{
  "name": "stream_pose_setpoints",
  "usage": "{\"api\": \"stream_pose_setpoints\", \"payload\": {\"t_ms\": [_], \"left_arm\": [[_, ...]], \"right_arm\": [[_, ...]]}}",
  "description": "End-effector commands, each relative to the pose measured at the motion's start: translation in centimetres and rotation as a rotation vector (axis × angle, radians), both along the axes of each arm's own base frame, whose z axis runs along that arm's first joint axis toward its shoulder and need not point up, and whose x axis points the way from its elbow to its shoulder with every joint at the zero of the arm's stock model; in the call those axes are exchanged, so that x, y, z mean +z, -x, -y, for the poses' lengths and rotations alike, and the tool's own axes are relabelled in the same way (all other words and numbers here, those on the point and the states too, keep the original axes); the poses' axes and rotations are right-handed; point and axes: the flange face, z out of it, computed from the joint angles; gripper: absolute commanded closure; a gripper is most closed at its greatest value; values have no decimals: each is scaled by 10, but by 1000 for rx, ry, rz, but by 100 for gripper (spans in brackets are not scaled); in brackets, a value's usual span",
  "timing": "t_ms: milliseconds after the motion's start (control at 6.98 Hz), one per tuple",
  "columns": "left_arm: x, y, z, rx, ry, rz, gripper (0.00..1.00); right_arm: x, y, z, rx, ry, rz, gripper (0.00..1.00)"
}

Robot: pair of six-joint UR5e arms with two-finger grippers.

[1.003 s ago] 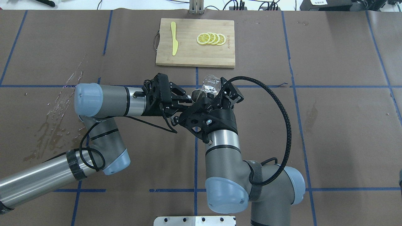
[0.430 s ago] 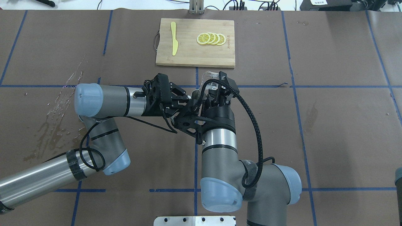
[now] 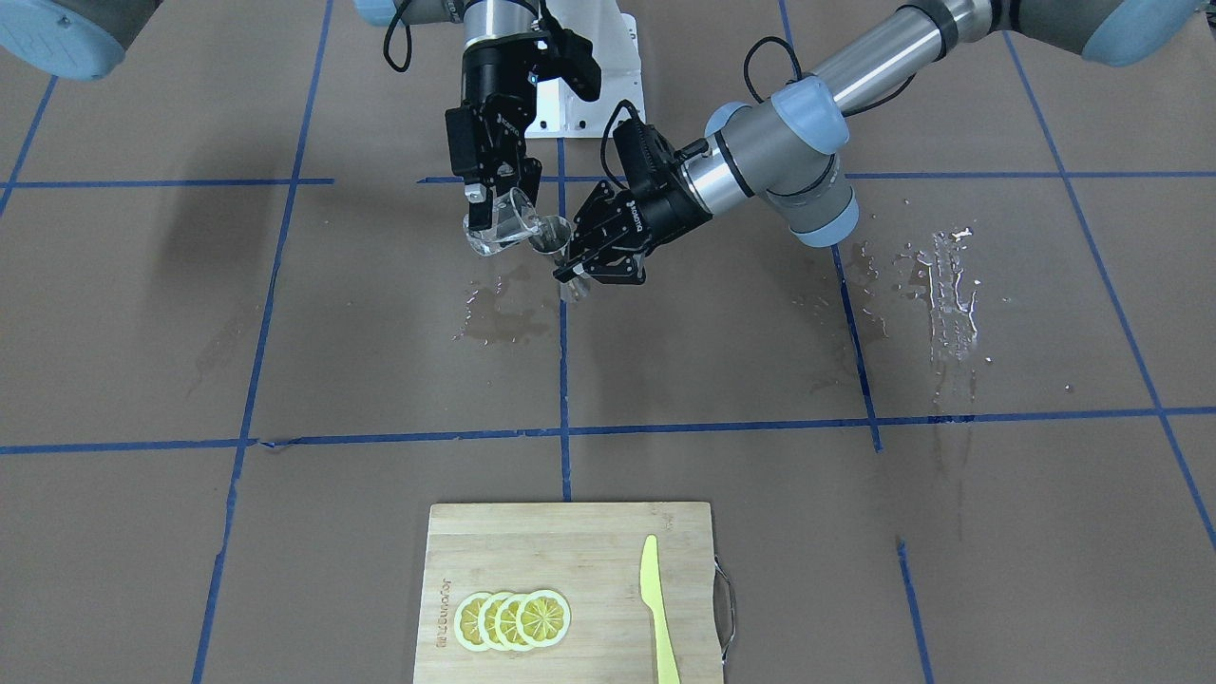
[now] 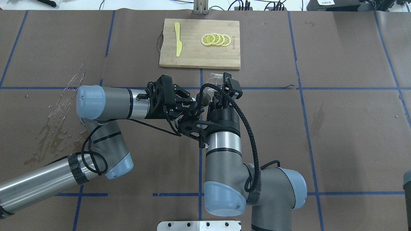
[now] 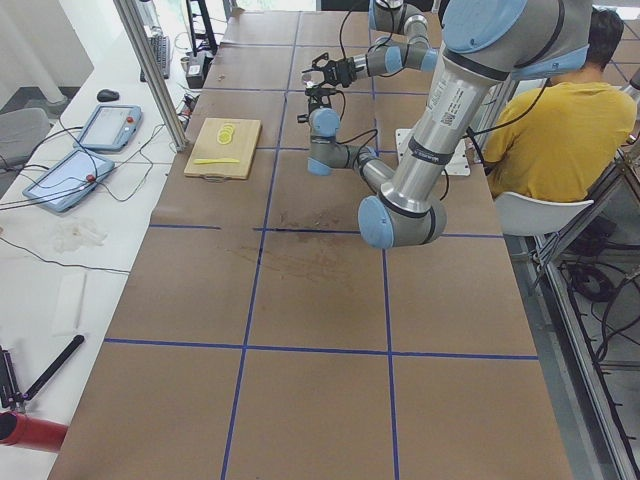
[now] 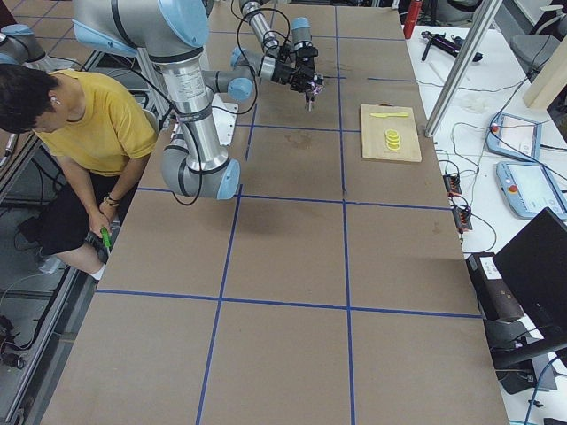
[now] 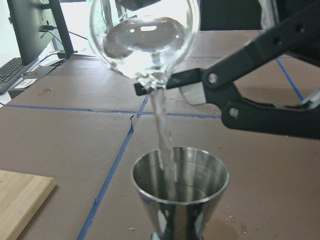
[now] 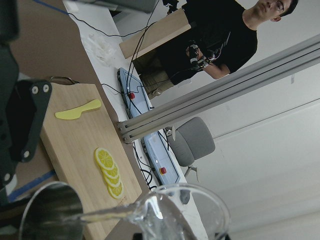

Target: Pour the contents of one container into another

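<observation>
My right gripper is shut on the small clear tumbler, which it holds above the table, tipped toward the steel jigger. My left gripper is shut on the jigger's waist and keeps it upright beside the tumbler's lip. In the left wrist view a thin stream of water falls from the tumbler into the jigger's upper cone. From overhead, the tumbler shows just past the right wrist, and the jigger is partly hidden between both grippers.
A bamboo cutting board with lemon slices and a yellow plastic knife lies beyond the grippers. Wet spill patches mark the brown paper under the grippers and on the robot's left. A seated person is behind the robot.
The right wrist has rolled and shifted slightly left, tipping the tumbler further over the jigger, and its cable has swung in closer. The left arm and jigger have stayed still.
</observation>
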Motion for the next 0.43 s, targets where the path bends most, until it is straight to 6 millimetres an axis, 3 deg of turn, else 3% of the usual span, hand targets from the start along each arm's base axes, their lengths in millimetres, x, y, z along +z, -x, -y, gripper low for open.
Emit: {"api": "stream_pose_setpoints", "payload": {"t_ms": [0, 286], "left_arm": [[0, 1, 1, -1, 0, 0, 100], [0, 1, 1, -1, 0, 0, 100]], "right_arm": [[-1, -1, 0, -2, -14, -48, 100], [-2, -1, 0, -11, -26, -106, 100]]}}
